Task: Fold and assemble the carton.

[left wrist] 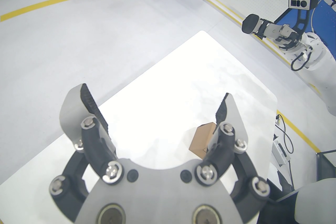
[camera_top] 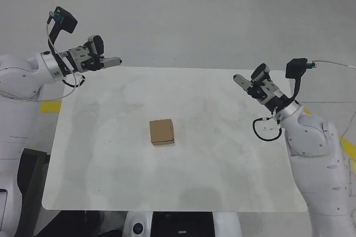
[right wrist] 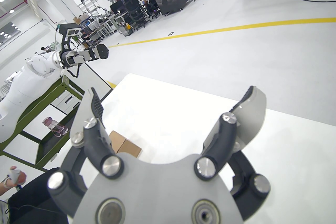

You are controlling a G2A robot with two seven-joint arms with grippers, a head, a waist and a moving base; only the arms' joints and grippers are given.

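- A small brown cardboard carton [camera_top: 162, 131], cube-shaped, sits approx. at the centre of the white, round-cornered tabletop [camera_top: 225, 172]. Nothing touches it.
- Its top face looks flat and shut, w/ no flaps standing up and square sides. Judgement: the folding is prob. done or close to it. The underside and any tuck tabs can't be seen.
- The left gripper [camera_top: 114, 60], grey metal w/ black ribbed inner faces, hangs above the far-left corner of the tabletop. Its jaws are spread wide w/ nothing btwn them, and it is well apart from the carton.
- The right gripper [camera_top: 238, 78], same build, hangs above the far-right part of the tabletop. It is also spread wide and empty, well apart from the carton.
- Both grippers angle inward toward the middle of the tabletop, so each wrist view takes in the carton and, farther off, the other arm.
- Likely reason for the layout: w/ the arms at opposite far corners, the carton is unobstructed from above. Released jaws aimed at the centre could approach from two sides.
- If a flap needs pressing, both arms would have to travel in toward the centre. A light box on a smooth tabletop may slide if pushed from one side only, so one gripper should brace it.
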